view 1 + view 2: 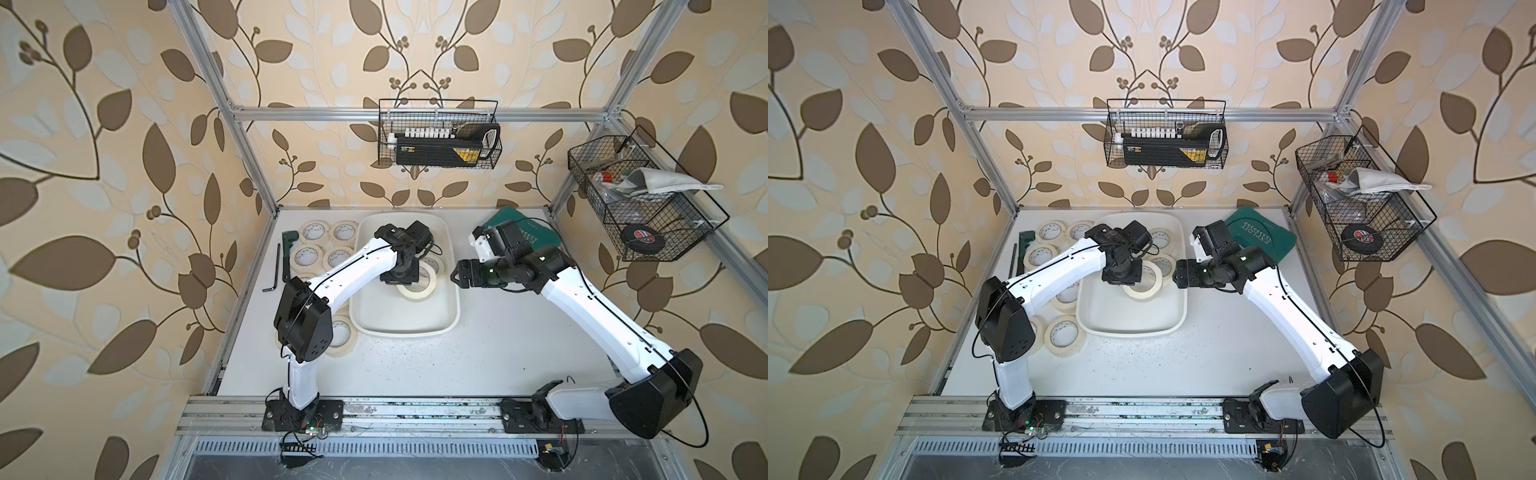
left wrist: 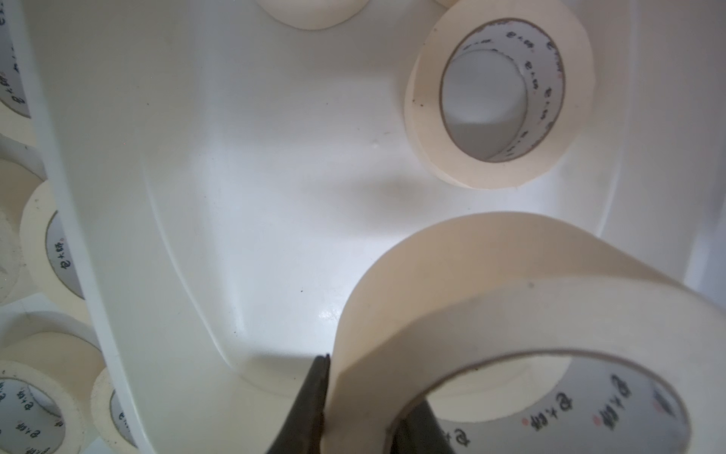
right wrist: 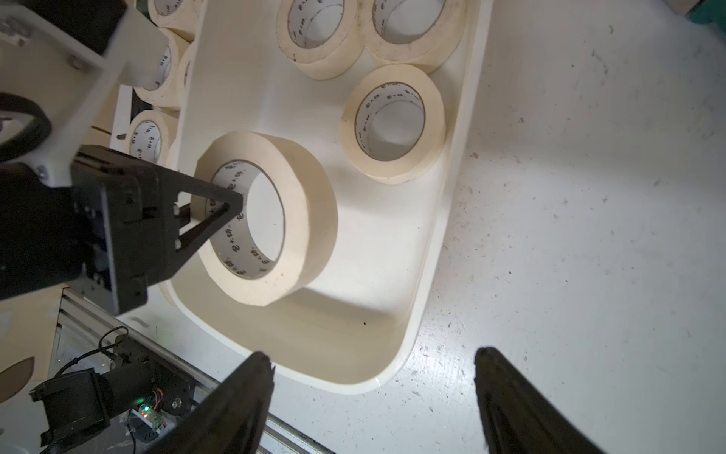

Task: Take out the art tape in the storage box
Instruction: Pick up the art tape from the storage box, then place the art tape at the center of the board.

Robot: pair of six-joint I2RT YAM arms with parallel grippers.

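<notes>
- My left gripper (image 2: 363, 408) is clamped on the wall of one cream masking-tape ring (image 3: 298, 220), held tilted above the floor of the shallow white plastic tub (image 1: 405, 332).
- My right gripper (image 1: 458, 276) hangs beside the tub with its jaws apart.
- Next, I judge, the ring must clear the rim and go onto the speckled white tabletop (image 1: 498, 332). At least three more rolls (image 3: 393, 125) lie inside.

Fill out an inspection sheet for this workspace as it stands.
Surface: white tabletop, speckled and scuffed.
Job's things: storage box holds at least three art tape rolls lying flat; held roll tilted inside it; more rolls on the table to its left.
Clutter: hex key, green tool, teal case.
Grippers: left gripper shut on the held roll's wall; right gripper open, empty, beside the box.
Cables: black cables along both arms; loose wires at the left base.
Surroundings: two wire baskets, leaf wallpaper, aluminium frame.
</notes>
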